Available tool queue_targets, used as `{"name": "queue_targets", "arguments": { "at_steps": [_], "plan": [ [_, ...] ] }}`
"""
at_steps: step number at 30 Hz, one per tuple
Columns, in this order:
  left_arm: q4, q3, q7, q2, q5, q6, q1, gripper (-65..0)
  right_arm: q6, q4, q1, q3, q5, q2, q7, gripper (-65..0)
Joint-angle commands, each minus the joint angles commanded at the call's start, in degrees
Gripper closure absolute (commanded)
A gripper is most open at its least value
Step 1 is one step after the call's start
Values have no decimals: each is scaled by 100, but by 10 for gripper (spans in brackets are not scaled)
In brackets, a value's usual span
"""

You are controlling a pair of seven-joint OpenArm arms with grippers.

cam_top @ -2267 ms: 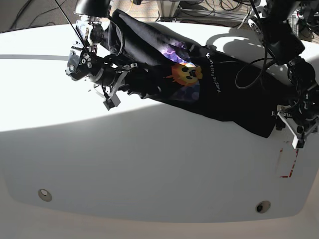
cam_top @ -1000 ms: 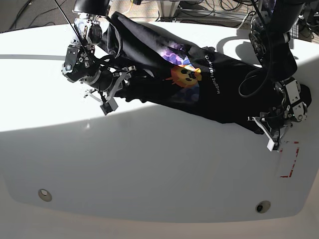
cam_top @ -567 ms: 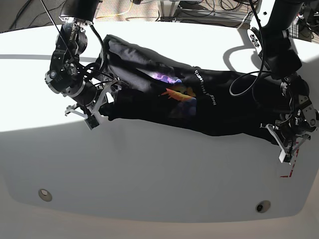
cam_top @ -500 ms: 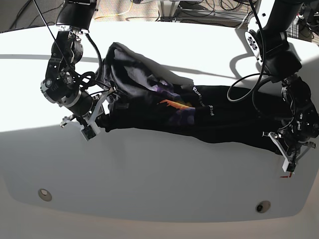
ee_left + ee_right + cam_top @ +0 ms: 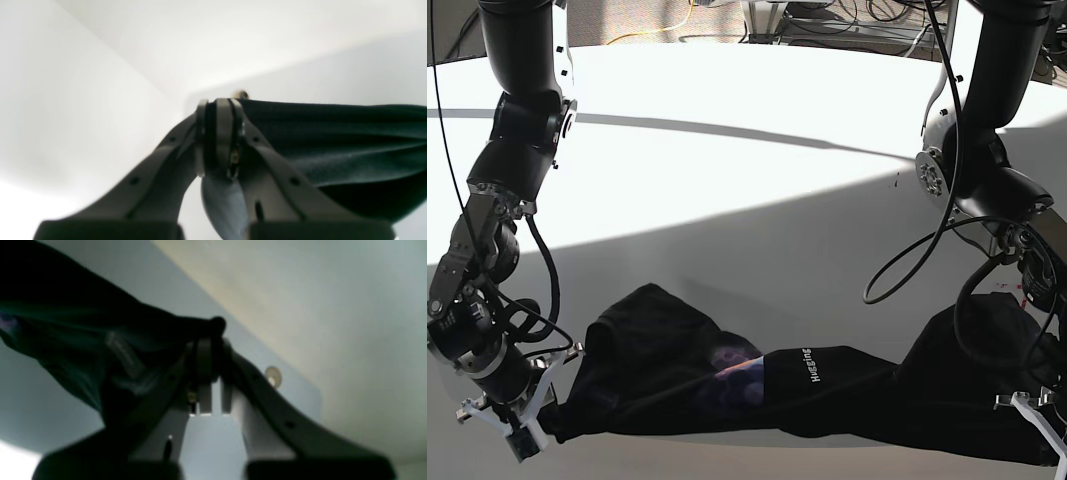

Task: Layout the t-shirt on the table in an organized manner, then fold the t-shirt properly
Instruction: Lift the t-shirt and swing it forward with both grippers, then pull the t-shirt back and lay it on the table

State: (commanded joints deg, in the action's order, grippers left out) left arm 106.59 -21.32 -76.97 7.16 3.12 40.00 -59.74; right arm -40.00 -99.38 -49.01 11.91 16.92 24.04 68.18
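Left claw (image 5: pixel 218 133): jaws pinched tight, a fold of the t-shirt (image 5: pixel 333 140) caught between the tips, cloth running off to the right of the wrist view w/ a bit bulging out below the tips. Right claw (image 5: pixel 208 350): also clamped on the t-shirt (image 5: pixel 83 340), a dark bunch poking out above the tips; cloth hangs off to the left of that view.

From the base view the t-shirt (image 5: pixel 807 385) is strung out between the two arms along the near edge of the table (image 5: pixel 727 170), black, sagging in the middle, white lettering and a smudge of purple showing. Right claw (image 5: pixel 527 425) sits at the bottom-left corner, left claw (image 5: pixel 1037 420) at the bottom-right, partly cut off by the frame.

Hard to make out: the print is crumpled in folds, no face readable. Right wrist pic is blurry and dark; a small round metal disc (image 5: pixel 273 376) shows on the table behind the finger. Can't tell if the cloth's lower edge touches the table.
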Motion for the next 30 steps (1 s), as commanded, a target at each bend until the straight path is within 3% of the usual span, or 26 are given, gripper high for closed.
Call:
{"name": "queue_targets", "arguments": {
  "at_steps": [3,8,10,16,22,24,27,30],
  "plan": [
    [0,-9,-202,70,0,0,-475,0,0,0,-431,-9,9,281,167,0],
    [0,-9,-303,290,0,0,-598,-1,0,-79,-527,18,9,466,492,0],
    [18,-9,-303,299,-9,0,-413,-1,0,-202,-255,44,9,466,580,0],
    [334,-26,-281,308,-9,0,774,-1,0,-1134,1635,404,0,316,580,0],
    [404,-26,114,281,-9,0,2374,0,0,-1407,3587,1029,-18,-519,-79,0],
    [404,-26,440,273,-9,0,3077,0,0,-1345,4273,1178,-35,-774,-589,0],
    [404,-9,844,264,-9,0,3991,0,0,-1222,5108,1204,-44,-1011,-1275,0],
    [396,-9,1134,264,-9,0,4642,0,0,-1169,5635,1196,-44,-1116,-1662,0]
  ]
}}
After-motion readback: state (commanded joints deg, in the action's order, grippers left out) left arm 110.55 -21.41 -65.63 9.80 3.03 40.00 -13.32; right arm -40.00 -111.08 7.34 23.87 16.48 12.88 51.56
